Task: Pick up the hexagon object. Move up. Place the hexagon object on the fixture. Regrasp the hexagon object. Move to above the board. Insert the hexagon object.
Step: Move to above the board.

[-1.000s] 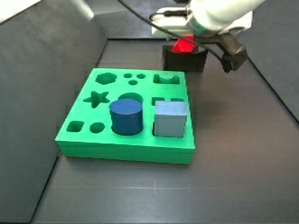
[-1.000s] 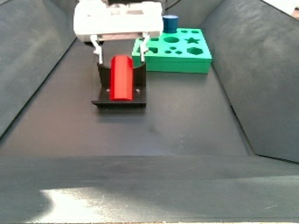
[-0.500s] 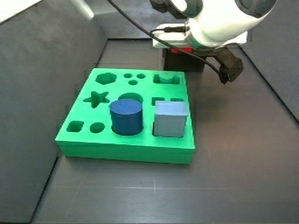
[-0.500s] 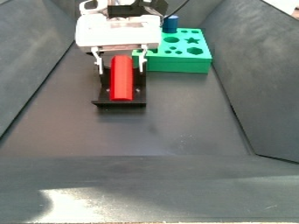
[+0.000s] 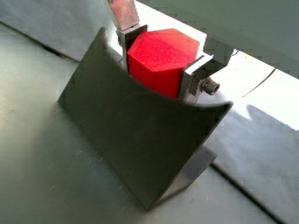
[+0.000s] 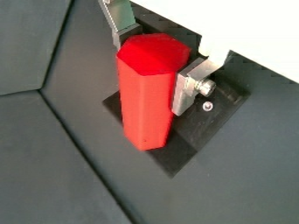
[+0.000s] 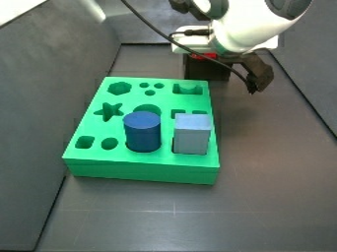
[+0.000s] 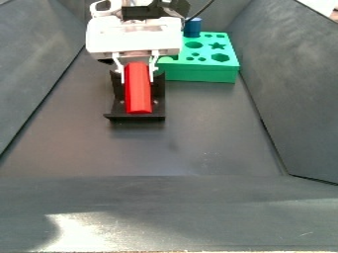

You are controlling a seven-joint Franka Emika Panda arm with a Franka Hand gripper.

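The red hexagon object [image 8: 136, 87] lies along the notch of the dark fixture [image 8: 134, 113], one end toward the gripper. My gripper [image 8: 136, 65] is low over the back end of the hexagon object. Both wrist views show silver fingers [image 5: 126, 24] [image 6: 191, 83] pressed against opposite flat sides of the hexagon object [image 5: 158, 57] [image 6: 146, 96], so the gripper [image 5: 162, 54] [image 6: 155, 54] is shut on it. The green board [image 7: 138, 123] lies apart from the fixture [image 7: 198, 68]. In that side view the white hand hides the hexagon object.
A blue cylinder [image 7: 142, 131] and a grey-blue cube [image 7: 192, 134] stand in the board's near cut-outs. Star, round and square holes [image 7: 112, 109] are open. Sloping dark walls [image 8: 46, 79] bound the floor on both sides.
The gripper has come down lower over the fixture, and its fingers have closed in from either side onto the red hexagon object. The hexagon object has not moved.
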